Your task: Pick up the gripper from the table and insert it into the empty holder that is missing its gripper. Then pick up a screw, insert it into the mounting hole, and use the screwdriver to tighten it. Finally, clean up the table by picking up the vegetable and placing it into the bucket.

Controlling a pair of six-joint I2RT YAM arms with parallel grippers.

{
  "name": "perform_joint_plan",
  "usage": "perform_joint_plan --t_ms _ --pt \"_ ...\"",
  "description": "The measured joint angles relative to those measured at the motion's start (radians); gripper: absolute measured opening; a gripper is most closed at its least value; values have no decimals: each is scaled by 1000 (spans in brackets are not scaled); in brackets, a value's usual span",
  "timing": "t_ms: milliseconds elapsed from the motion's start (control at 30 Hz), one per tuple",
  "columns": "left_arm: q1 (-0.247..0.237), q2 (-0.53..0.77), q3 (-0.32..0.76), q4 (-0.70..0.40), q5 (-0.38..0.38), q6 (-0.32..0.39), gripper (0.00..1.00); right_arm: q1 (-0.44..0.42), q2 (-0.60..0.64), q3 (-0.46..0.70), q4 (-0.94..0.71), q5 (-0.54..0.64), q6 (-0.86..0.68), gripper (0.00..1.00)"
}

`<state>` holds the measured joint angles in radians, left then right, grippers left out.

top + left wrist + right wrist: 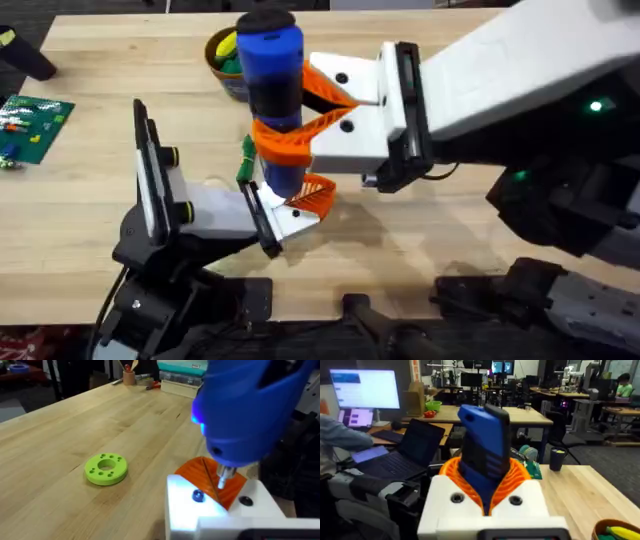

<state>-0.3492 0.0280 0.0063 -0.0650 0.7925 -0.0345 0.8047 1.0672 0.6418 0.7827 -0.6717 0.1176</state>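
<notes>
While the right pincer (290,120) clasps the fat blue screwdriver (272,70), the left pincer is closed; wooden desk (80,200) lies bare leftward.

blue screwdriver (272,75), orange gripper (315,196)

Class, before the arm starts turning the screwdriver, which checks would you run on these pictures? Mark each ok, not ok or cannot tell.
1. Right tool clasps the screwdriver: ok.
2. Orange gripper sits in the holder: ok.
3. Screwdriver bit points down at the orange gripper: ok.
4. Bit seated in a screw head: cannot tell.
5. Vegetable in the bucket: not ok, it lies on the table behind the screwdriver.
</notes>
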Motion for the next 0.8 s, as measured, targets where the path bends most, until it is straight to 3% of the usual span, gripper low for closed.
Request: perform_joint_plan --t_ms 467,800 --pt "0 0 0 0 0 0 7 0 3 0 3 -3 -55 42" --pt "0 0 0 0 0 0 7 0 81 0 69 -3 -66 42"
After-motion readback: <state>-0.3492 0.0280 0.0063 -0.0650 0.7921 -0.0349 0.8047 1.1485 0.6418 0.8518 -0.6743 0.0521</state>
